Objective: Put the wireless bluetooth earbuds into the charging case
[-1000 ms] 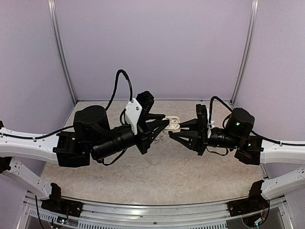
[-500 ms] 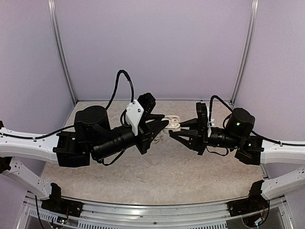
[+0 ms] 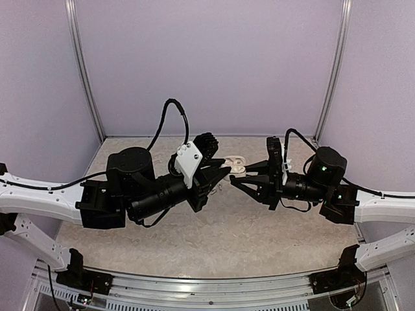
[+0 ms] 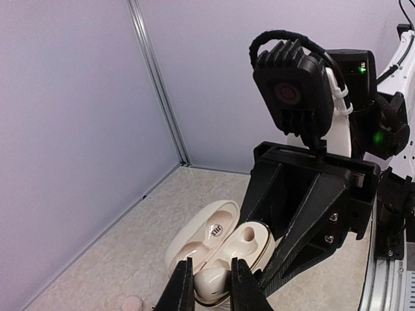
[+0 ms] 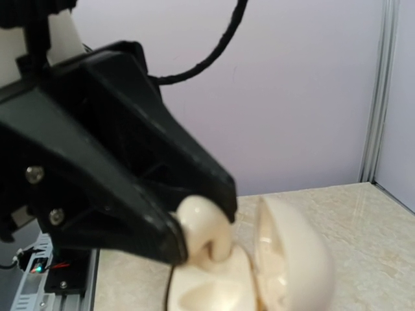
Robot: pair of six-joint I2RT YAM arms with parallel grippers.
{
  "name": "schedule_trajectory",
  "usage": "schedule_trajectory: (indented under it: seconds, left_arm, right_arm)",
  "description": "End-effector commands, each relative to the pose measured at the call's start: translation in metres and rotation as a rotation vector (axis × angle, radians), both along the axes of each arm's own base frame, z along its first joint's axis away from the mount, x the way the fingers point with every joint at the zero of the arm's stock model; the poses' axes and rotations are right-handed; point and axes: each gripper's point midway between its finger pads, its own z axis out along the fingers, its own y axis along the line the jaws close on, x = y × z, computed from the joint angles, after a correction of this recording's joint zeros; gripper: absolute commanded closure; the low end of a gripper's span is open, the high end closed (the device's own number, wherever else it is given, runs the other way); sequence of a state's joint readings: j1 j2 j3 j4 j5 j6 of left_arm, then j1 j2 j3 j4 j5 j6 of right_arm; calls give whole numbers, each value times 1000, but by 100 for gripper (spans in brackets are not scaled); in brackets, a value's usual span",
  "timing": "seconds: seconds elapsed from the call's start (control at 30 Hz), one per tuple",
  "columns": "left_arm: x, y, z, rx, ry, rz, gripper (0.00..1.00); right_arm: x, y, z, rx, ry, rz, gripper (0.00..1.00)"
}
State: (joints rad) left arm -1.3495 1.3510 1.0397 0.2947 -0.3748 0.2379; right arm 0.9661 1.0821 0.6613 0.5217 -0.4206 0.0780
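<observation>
Top external view: the left arm [image 3: 155, 194] and right arm [image 3: 311, 178] are facing each other tip to tip above the beige marbled table [image 3: 214, 240]. The white rounded clamshell charging case [image 3: 235, 164] is sitting open at the point where the tips meet. Left wrist view: the left jaws are pinching one small white plastic earbud [image 4: 211, 285] across a narrow gap, holding it just in front of the case, whose lid is lying open to the left. The right jaws are straddling the case's base at a narrow setting and appear to be clamping it. Right wrist view (blurred): the earbud [image 5: 201, 227] is hanging directly over the well half of the case [image 5: 214, 288], touching it or nearly so. Seating it well probably calls for lining the stem up with a well, lowering slowly while the case is kept steady, and releasing only once the earbud is sitting flush. Count: two arms, one case, one earbud certainly visible; the second earbud cannot be located.
</observation>
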Motion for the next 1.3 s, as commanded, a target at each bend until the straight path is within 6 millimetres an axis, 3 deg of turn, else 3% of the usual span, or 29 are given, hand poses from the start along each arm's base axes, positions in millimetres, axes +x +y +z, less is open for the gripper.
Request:
schedule_trajectory:
  seconds: [0.0, 0.37, 0.67, 1.0, 1.07, 1.17, 1.27]
  left_arm:
    - [-8, -7, -11, 53, 18, -34, 85]
    - [-14, -6, 5, 26, 9, -67, 68]
    - [-17, 1, 7, 11, 15, -61, 53]
    - [-16, 36, 11, -58, 32, -12, 42]
    - [-16, 44, 13, -75, 39, -2, 34]
    - [-19, 56, 19, -124, 51, -7, 5]
    - [-20, 70, 28, -200, 75, -2, 1]
  right_arm:
    - [-7, -8, 40, 98, -91, -4, 100]
    - [-3, -6, 30, 74, -74, -18, 100]
    - [1, -4, 22, 48, -56, -29, 100]
    - [3, 1, 14, 5, -32, -17, 100]
    - [1, 2, 15, -4, -39, -6, 100]
    - [-4, 2, 16, -22, -56, 19, 100]
    - [-15, 2, 15, -41, -93, 77, 100]
